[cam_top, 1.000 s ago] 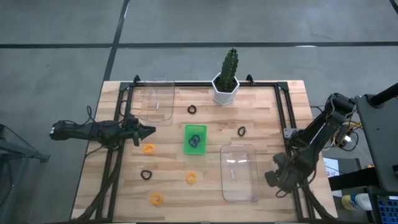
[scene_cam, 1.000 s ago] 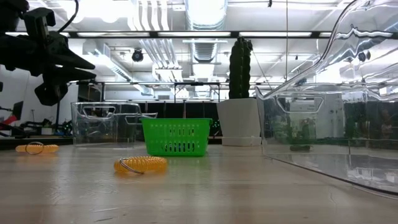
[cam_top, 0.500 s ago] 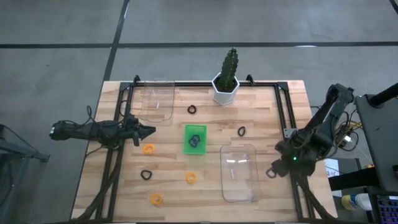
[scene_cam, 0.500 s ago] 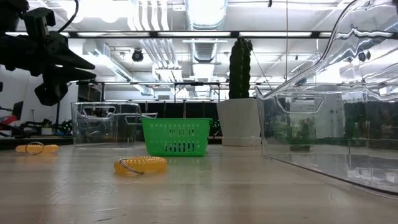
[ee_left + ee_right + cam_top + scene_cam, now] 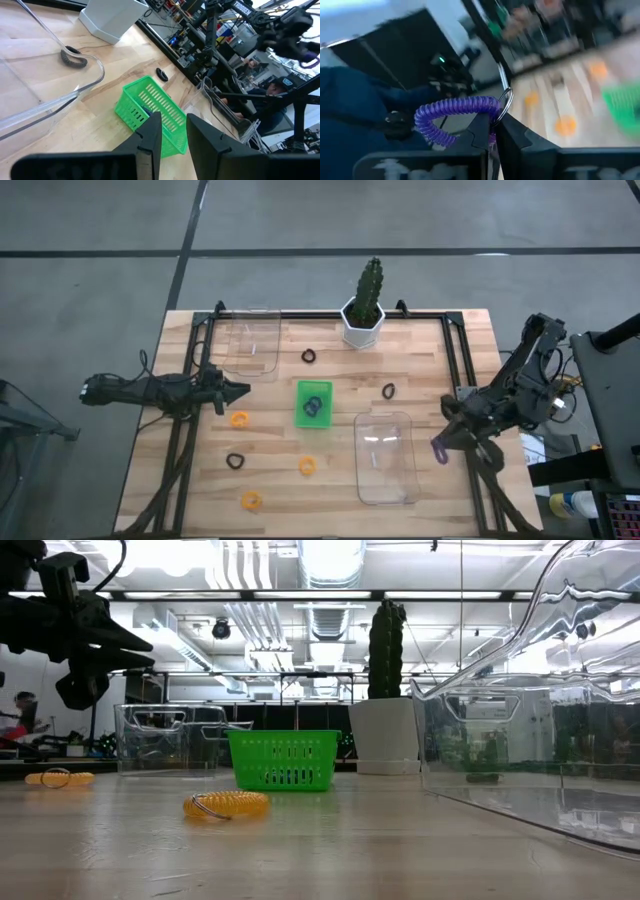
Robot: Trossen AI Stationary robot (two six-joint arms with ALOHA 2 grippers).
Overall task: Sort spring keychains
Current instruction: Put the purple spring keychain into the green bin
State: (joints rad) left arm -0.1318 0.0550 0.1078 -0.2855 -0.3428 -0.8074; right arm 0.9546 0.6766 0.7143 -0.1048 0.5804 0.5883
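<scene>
My right gripper hovers by the table's right edge, beside the nearer clear bin, shut on a purple spring keychain. My left gripper waits above the table's left part with its fingers slightly apart, touching nothing. Three orange keychains and three black ones lie flat on the wood. A green tray at the middle holds a dark coil. My right gripper pinches the purple keychain between its two fingers, at the coil's end next to the metal ring. The rest of the coil sticks out sideways from the fingers. The keychain is lifted clear of the table.
A second clear bin sits at the far left, and a potted cactus stands at the far edge. A black frame runs along the table's sides. Bare wood lies between the scattered keychains.
My right gripper has moved from near the table's near right corner toward the far edge and has turned, carrying the purple keychain with it. The left arm has kept still.
</scene>
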